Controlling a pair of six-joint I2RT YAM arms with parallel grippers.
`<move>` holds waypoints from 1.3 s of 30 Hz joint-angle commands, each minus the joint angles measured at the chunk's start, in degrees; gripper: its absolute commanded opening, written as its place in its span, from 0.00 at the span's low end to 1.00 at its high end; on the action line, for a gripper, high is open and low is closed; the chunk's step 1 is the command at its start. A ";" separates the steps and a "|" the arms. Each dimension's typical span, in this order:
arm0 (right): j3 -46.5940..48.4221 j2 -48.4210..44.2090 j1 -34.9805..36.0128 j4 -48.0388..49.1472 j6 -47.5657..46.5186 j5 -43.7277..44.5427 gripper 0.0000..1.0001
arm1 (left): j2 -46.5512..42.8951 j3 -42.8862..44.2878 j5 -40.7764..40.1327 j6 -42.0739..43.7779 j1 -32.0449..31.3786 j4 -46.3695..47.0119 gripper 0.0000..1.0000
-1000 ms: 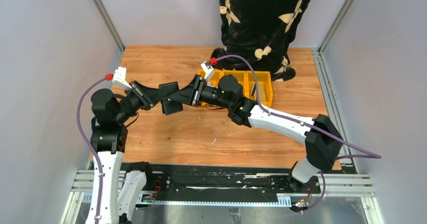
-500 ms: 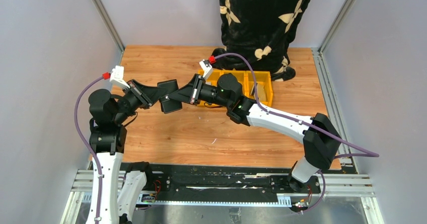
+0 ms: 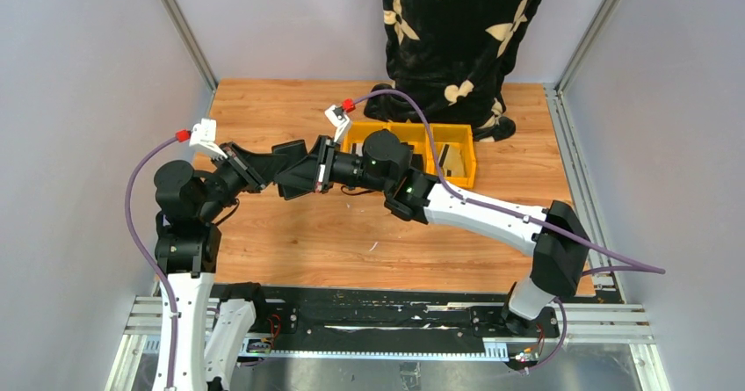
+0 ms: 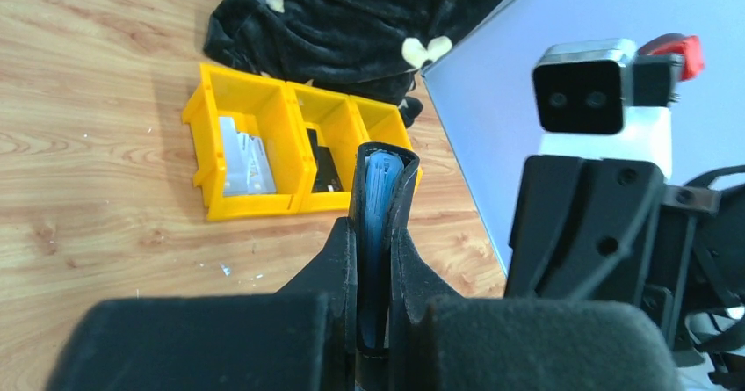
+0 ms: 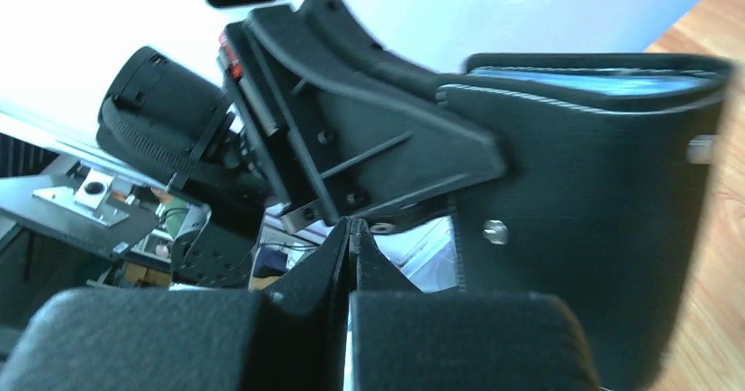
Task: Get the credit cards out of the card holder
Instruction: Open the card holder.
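Note:
My left gripper (image 3: 283, 168) is shut on the black card holder (image 3: 297, 173) and holds it above the table, left of centre. In the left wrist view the card holder (image 4: 397, 199) stands edge-on between the fingers of the left gripper (image 4: 374, 235). Blue edges (image 4: 379, 193) show between its flaps; I cannot tell sleeves from credit cards. My right gripper (image 3: 309, 177) meets it from the right. In the right wrist view the right gripper (image 5: 350, 226) is shut with nothing seen between its tips, just beside the card holder (image 5: 606, 224) and the left finger (image 5: 378, 141).
A row of yellow bins (image 3: 457, 149) stands at the back of the wooden table, the bins (image 4: 255, 158) holding small items. A person in a black patterned garment (image 3: 457, 31) stands behind them. Grey walls close both sides.
The right gripper has shut. It has shifted left, the right arm reaching further toward the left arm.

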 commanded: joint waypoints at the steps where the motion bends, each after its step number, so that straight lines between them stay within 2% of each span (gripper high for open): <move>1: 4.54 0.00 2.98 -1.46 -4.85 -1.09 0.00 | -0.45 1.14 -0.38 1.94 -0.41 -1.20 0.00; 3: 5.62 -0.10 3.50 -3.07 -6.67 -2.21 0.00 | -0.40 1.30 -0.33 2.11 -0.41 -1.07 0.00; 5: 5.05 -1.29 3.55 -4.68 -8.77 -2.99 0.08 | -0.13 1.90 0.48 2.09 -0.44 -0.99 0.00; 6: 4.39 -2.99 3.35 -6.06 -10.19 -2.72 0.20 | 0.12 2.21 1.34 1.79 -0.45 -0.84 0.00; 8: 2.64 -6.14 2.37 -9.44 -13.04 -1.19 0.34 | 0.63 2.93 3.50 0.94 -0.41 -0.22 0.00; 16: -1.88 -15.08 -5.53 -25.05 -21.76 3.68 0.60 | 1.01 3.03 16.44 -8.37 -0.42 9.75 0.00; 21: 0.65 -13.78 -6.83 -28.55 -24.75 -0.22 0.72 | 0.86 3.12 20.01 -11.03 -0.43 11.74 0.00; 27: 1.22 -11.18 -6.70 -22.82 -21.93 -10.50 0.71 | 0.35 3.03 22.66 -13.45 -0.44 13.98 0.00; 31: 0.34 -10.27 -6.68 -17.15 -19.14 -13.73 0.58 | 0.37 2.73 23.72 -12.50 -0.43 13.27 0.00; 37: 0.84 -9.42 -6.49 -15.11 -17.61 -14.71 0.48 | 0.18 2.16 23.82 -8.94 -0.41 9.94 0.00; 38: 0.87 -9.33 -6.39 -14.96 -17.52 -14.69 0.43 | 0.18 2.15 23.83 -8.25 -0.43 9.41 0.00; 39: 0.97 -9.25 -6.39 -14.91 -17.56 -14.57 0.34 | 0.09 2.15 23.75 -7.02 -0.41 8.82 0.00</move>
